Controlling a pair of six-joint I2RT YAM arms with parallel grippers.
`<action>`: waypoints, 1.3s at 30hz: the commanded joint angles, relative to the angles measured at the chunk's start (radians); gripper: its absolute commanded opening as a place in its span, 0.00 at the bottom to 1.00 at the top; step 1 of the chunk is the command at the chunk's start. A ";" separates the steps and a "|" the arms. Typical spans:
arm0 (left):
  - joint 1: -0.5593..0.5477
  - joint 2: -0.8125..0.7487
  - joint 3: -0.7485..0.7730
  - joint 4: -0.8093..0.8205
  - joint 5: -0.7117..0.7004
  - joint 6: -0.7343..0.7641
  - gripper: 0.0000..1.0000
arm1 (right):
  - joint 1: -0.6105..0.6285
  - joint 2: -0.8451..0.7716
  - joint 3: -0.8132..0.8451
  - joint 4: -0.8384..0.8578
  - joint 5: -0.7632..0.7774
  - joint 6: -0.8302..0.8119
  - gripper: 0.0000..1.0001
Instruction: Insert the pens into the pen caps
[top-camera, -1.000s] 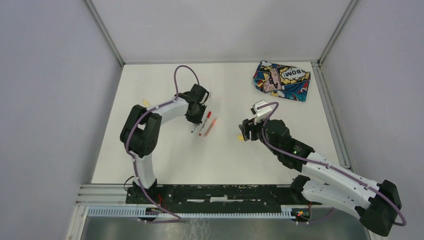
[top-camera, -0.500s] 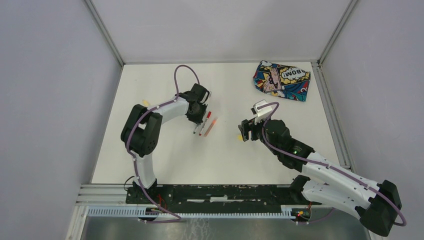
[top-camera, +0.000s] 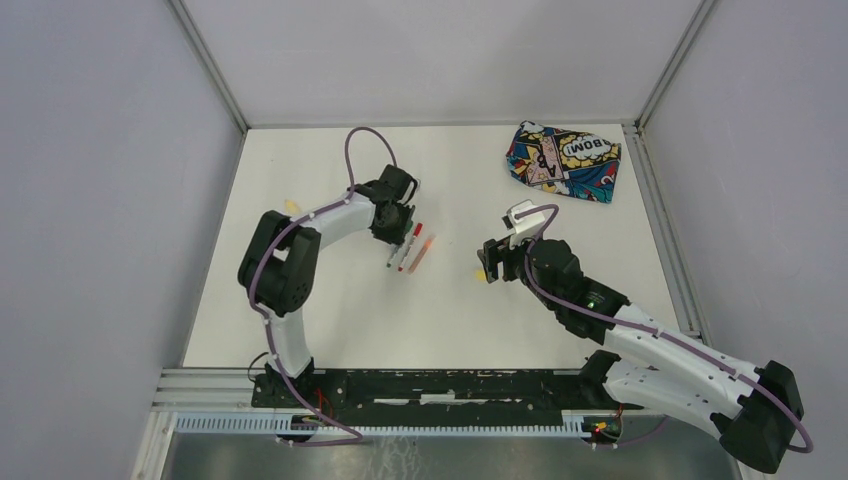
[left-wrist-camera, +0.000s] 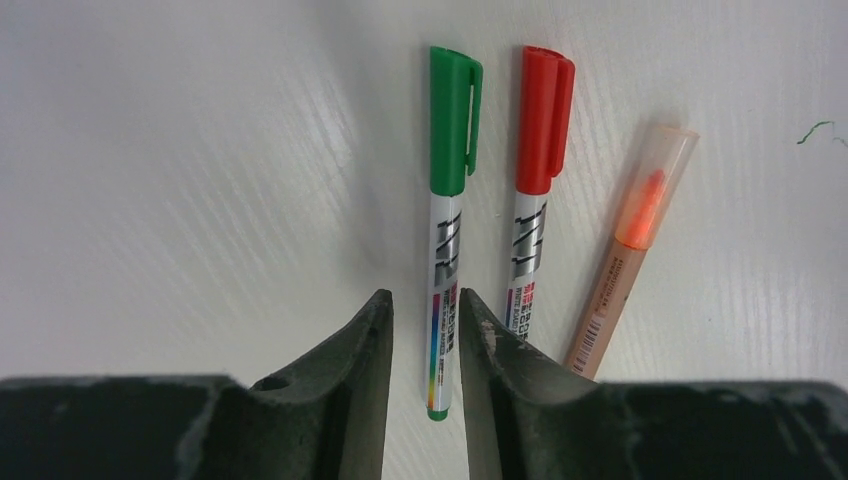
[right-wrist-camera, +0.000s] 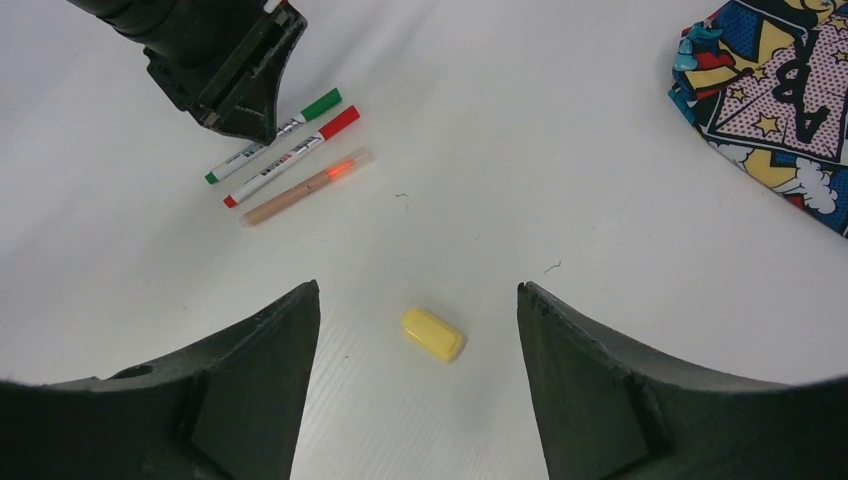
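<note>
Hovering low, my left pincer (left-wrist-camera: 425, 300) stands slightly parted, straddling the green-capped pen (left-wrist-camera: 443, 260) at its slim whitish barrel, not pinching it. The red-capped pen (left-wrist-camera: 530, 235) and orange pen (left-wrist-camera: 622, 265) lie alongside on the white table (left-wrist-camera: 200, 150). Meanwhile my right pincer (right-wrist-camera: 415, 300) gapes wide, holding nothing, over a stubby glossy yellow cap (right-wrist-camera: 433, 334).

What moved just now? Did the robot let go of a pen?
It looks so: the left fingers have eased apart around the green pen, which lies on the table. The red pen, orange pen, yellow cap, pouch and the wide-open right fingers stayed put.
</note>
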 joint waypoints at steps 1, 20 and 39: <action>0.029 -0.135 0.053 0.029 -0.046 -0.041 0.38 | 0.002 -0.019 0.005 -0.009 0.032 -0.019 0.78; 0.377 -0.222 0.035 0.138 -0.444 -0.333 0.61 | 0.002 -0.037 -0.003 -0.017 -0.038 -0.039 0.78; 0.563 0.026 0.102 0.154 -0.369 -0.480 0.64 | 0.002 -0.061 -0.031 -0.046 -0.044 -0.012 0.78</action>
